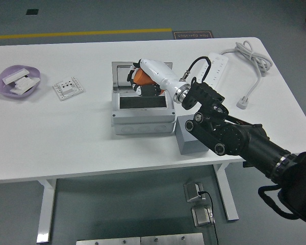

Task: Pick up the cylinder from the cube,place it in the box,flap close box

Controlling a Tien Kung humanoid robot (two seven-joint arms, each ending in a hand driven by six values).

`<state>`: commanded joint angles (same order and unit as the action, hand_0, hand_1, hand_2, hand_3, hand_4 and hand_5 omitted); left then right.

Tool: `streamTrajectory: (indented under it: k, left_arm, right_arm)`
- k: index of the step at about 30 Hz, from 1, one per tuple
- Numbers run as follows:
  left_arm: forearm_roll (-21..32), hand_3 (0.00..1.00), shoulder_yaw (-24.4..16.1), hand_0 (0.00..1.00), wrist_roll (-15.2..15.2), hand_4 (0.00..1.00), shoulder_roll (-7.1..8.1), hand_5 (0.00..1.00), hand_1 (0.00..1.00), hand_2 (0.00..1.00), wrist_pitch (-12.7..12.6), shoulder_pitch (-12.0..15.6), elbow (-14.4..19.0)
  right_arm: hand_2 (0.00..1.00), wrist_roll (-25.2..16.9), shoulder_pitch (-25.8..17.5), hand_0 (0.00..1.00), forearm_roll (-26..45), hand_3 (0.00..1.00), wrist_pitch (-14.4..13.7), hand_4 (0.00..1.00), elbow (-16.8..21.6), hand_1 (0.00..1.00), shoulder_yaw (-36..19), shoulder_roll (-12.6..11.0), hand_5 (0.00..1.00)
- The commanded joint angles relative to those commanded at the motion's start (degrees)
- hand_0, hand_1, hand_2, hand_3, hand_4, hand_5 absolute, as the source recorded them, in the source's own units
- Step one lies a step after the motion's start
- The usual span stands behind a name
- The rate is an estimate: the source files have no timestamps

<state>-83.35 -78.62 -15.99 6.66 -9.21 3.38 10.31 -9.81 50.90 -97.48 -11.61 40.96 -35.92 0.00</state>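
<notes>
My right hand (142,81) is shut on the orange cylinder (141,76) and holds it over the back of the open grey box (142,118), in front of its raised lid (123,72). The box's dark opening (140,102) shows just below the hand. The grey cube (185,141) stands right of the box, partly hidden behind my black right arm (229,135). The left arm is out of view.
A white power strip (218,65) with its cable (252,61) lies at the back right. A white socket plate (68,88) and a purple dish (16,82) with white parts lie at the far left.
</notes>
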Motion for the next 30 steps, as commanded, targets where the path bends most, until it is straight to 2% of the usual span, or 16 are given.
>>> streamTrajectory:
  k: [9,21,22,27,28,30]
  left_arm:
    - [-0.77,0.622,-0.60,0.630,-0.19,0.663,0.36,0.241,0.644,0.608,0.01,0.03,0.00]
    - [-0.28,0.621,-0.18,0.630,-0.14,0.663,0.67,0.242,0.644,0.608,-0.07,-0.16,0.00]
    - [-0.23,0.621,-0.12,0.630,-0.14,0.663,0.66,0.242,0.644,0.607,-0.07,-0.16,0.00]
    - [-0.29,0.621,-0.10,0.630,-0.20,0.663,0.64,0.242,0.644,0.607,-0.04,-0.06,0.00]
    - [-0.29,0.621,-0.11,0.630,-0.19,0.663,0.64,0.242,0.644,0.608,-0.05,-0.06,0.00]
    - [-0.19,0.621,0.04,0.630,-0.16,0.663,0.66,0.242,0.644,0.608,-0.05,-0.09,0.00]
  right_arm:
    - [0.397,-1.16,1.01,0.136,2.87,0.369,1.04,0.002,-2.83,0.251,3.02,0.00,0.002]
    - [0.404,-2.94,1.01,0.140,5.07,0.380,0.74,0.002,-3.37,0.259,3.71,0.00,0.002]
    - [0.570,-3.07,0.96,0.390,4.99,0.655,0.72,0.091,-3.42,0.478,3.74,0.00,0.002]
    - [0.570,-3.68,0.70,0.390,4.52,0.655,0.73,0.091,-3.82,0.478,3.86,0.00,0.002]
    - [0.738,-3.75,0.66,0.642,4.44,0.901,0.71,0.612,-3.89,0.666,3.88,0.00,0.184]
    - [0.738,-3.88,0.60,0.642,4.32,0.901,0.66,0.612,-4.02,0.666,3.90,0.00,0.184]
